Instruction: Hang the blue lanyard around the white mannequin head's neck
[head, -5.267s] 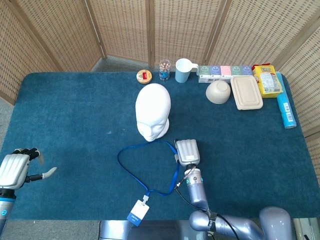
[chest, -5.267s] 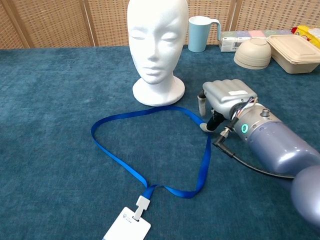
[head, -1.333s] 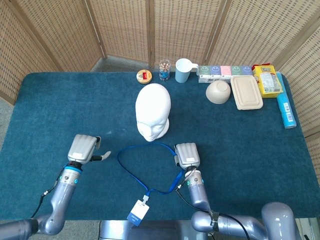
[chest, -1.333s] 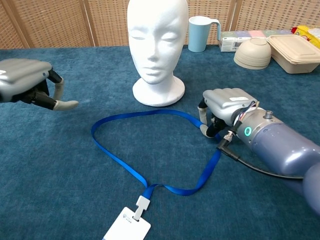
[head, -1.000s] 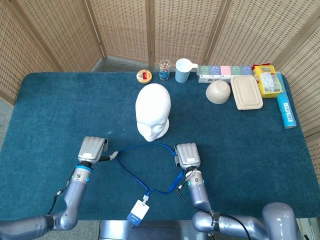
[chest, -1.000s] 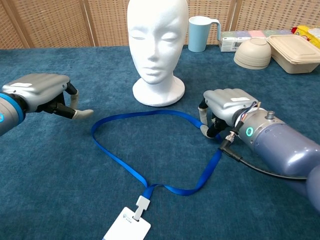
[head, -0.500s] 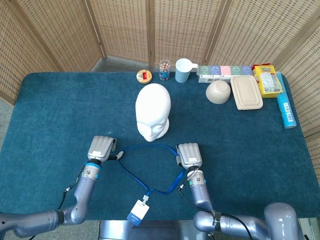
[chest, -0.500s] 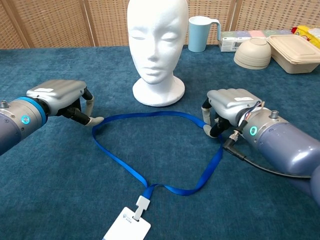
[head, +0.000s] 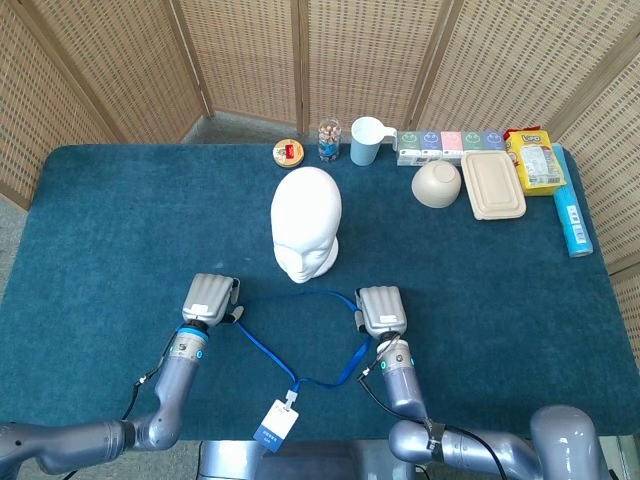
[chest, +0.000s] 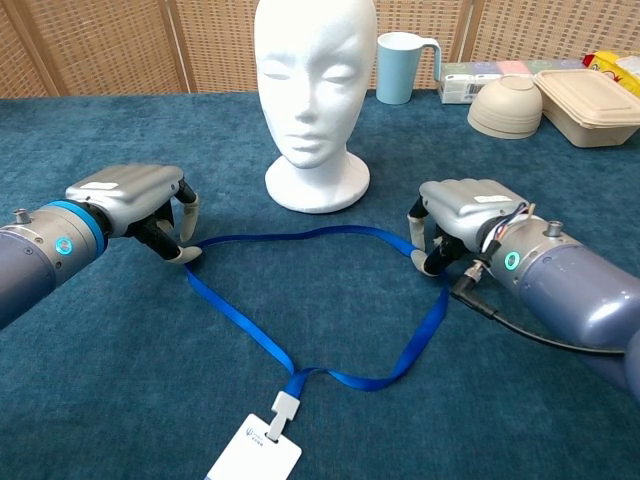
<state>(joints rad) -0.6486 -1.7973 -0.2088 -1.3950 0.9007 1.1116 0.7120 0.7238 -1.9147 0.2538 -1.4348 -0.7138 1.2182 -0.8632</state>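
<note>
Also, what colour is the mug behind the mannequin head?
The mug is pale blue, with a handle on its right side; the chest view shows it best.

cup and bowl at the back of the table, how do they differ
The cup is pale blue; the bowl is beige. The cup stands upright, mouth up, with a handle; the bowl lies upside down and has none. The cup is tall and narrow, the bowl low and wide. Neither hand touches them.

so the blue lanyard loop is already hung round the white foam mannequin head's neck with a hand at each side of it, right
Not quite. The blue lanyard loop is not round the neck; it lies flat on the dark blue table cover in front of the white foam mannequin head, as the chest view shows. The left hand and right hand are indeed at each side of it.
</note>
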